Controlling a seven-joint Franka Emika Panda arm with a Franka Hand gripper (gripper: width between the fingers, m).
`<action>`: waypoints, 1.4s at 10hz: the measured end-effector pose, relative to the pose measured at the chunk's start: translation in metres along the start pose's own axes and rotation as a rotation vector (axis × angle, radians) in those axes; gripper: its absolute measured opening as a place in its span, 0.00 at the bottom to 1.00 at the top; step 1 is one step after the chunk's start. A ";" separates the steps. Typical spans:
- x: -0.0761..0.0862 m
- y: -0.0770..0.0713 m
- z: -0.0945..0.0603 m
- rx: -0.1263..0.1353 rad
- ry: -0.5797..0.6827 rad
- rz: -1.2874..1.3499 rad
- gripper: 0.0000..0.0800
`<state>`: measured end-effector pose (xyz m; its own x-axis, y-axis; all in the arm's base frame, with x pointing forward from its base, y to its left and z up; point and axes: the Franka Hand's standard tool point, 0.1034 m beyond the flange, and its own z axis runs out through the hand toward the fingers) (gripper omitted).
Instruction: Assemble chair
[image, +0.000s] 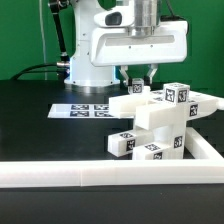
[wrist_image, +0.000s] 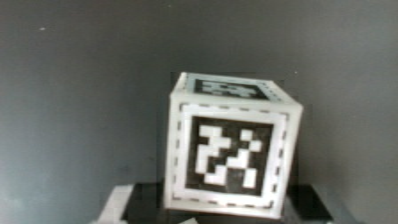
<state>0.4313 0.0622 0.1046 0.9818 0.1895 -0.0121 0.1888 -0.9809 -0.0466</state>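
White plastic, chunky, tagged in black and white: that is the chair (image: 160, 122) you have on the black table (image: 40, 115), partly assembled and sitting toward the exterior view's right, close behind the long white rail (image: 110, 172) that runs along the table's near edge and turns up the right-hand edge. You can count a slab with blocks stacked on and against it; two loose-looking square pieces (image: 122, 143) lie at its foot, just beside the rail. Whether those are joined to the rest you cannot tell from here.

Gripper (image: 139, 79): it hangs from the white arm above the chair's far upper part, jaws only partly closed. In the exterior view the fingertips show above the top pieces, so the contact itself is visible to you. The wrist view shows that only partly: a white square post (wrist_image: 231, 150) with a large tag on its face and a second tag on its end stands straight ahead of the camera, its lower end just above the picture's bottom edge between two dark, blurred shapes that look like the fingers (wrist_image: 134, 203). You may read that as a grip on the post, though the pads are too soft to make out.

Marker board (image: 80, 109): flat on the table behind the chair, toward the exterior view's left, its right portion covered by the chair pieces.
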 end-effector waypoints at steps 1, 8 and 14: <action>0.015 0.008 -0.014 0.003 0.003 -0.021 0.36; 0.050 0.016 -0.031 -0.038 0.078 -0.117 0.36; 0.093 0.012 -0.044 -0.096 0.048 -0.280 0.36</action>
<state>0.5263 0.0665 0.1470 0.8906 0.4534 0.0351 0.4513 -0.8908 0.0534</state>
